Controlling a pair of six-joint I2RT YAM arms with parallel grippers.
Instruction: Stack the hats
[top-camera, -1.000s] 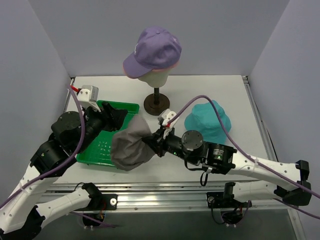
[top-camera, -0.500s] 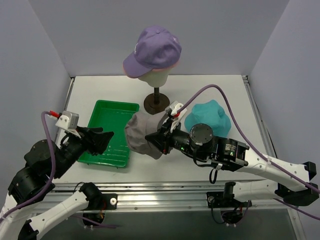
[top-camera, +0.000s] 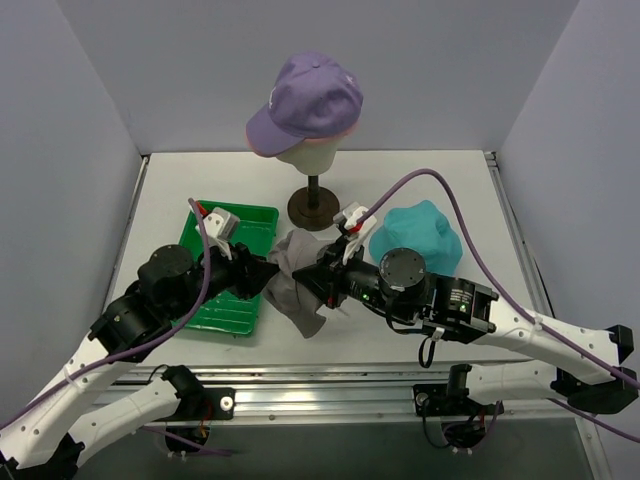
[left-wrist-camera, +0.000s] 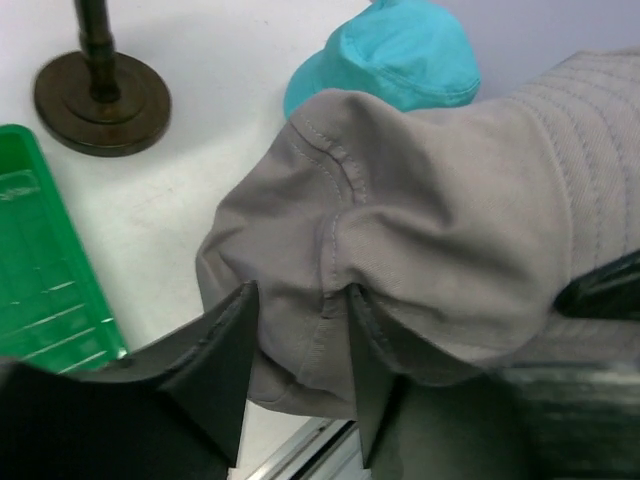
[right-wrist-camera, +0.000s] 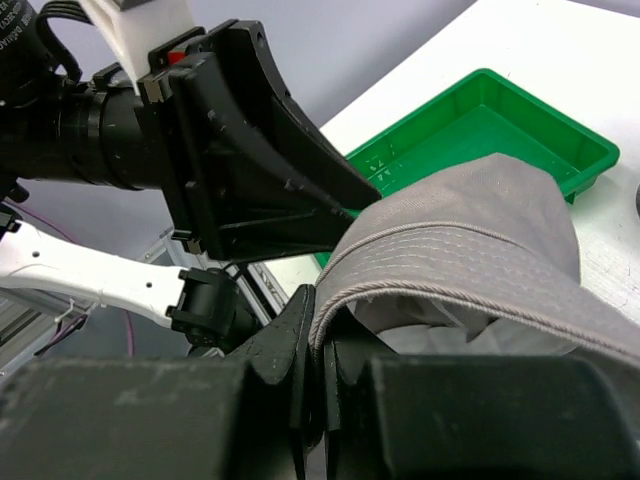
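White table (top-camera: 200, 180): at six o'clock from the stand (top-camera: 313, 208), the right gripper (right-wrist-camera: 318, 318) clamps the grey hat (top-camera: 300, 290) by its brim; the left gripper (left-wrist-camera: 300, 297) has its jaws apart, straddling the fabric.

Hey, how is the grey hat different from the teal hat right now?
The grey hat is bunched up, its brim pinched in the right tool; the teal hat lies spread on the table, untouched. The grey hat is beside the green tray; the teal hat sits further right. Both are soft fabric bucket hats.
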